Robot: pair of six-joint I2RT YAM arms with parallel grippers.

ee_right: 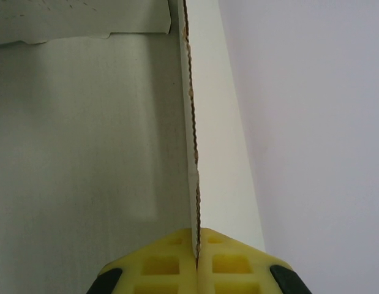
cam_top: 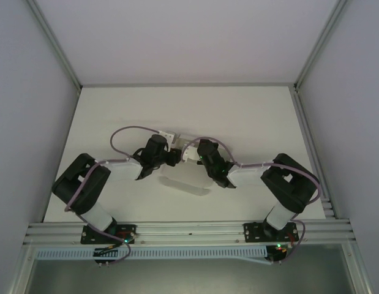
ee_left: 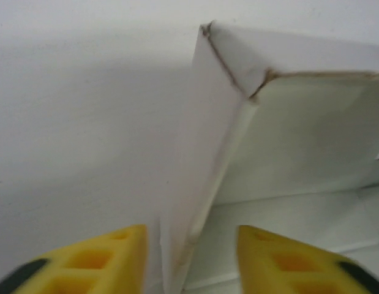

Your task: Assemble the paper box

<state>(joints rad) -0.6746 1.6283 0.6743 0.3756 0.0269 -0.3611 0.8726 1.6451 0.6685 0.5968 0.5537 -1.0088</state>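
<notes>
Left tool (ee_left: 190,237): yellow fingers (ee_left: 109,257) stand apart, one on each side of an upright side wall of the paper box (ee_left: 299,135). A clear gap shows between the wall and the finger inside the box. The finger outside is close to the wall, and I cannot tell if it touches.
Right tool (ee_right: 197,237): yellow fingers pressed together, clamped on the torn-looking brown top edge of another upright wall of the paper box.
Left-side wall: it leans slightly and meets the far wall at a corner with a creased brown seam.
Right-side wall: thin and upright, running straight away from the right tool, with the box interior on one side and a plain outer face on the other.
Paper box: off-white, low and open-topped, with plain faces. It sits on the bench between the two tools.
Left arm (cam_top: 125,168): reaches in to the box from its left.
Right arm (cam_top: 250,171): reaches in to the box from its right, mirroring the left arm.
Cables (cam_top: 131,131): purple, looping over each arm on either side of the box.
Bench (cam_top: 250,116): white, bare beyond the box.
Rail (cam_top: 189,233): a metal rail on the near side of the box carries both arm bases.
Enclosure walls (cam_top: 30,92): pale panels stand left, right and behind the box.
</notes>
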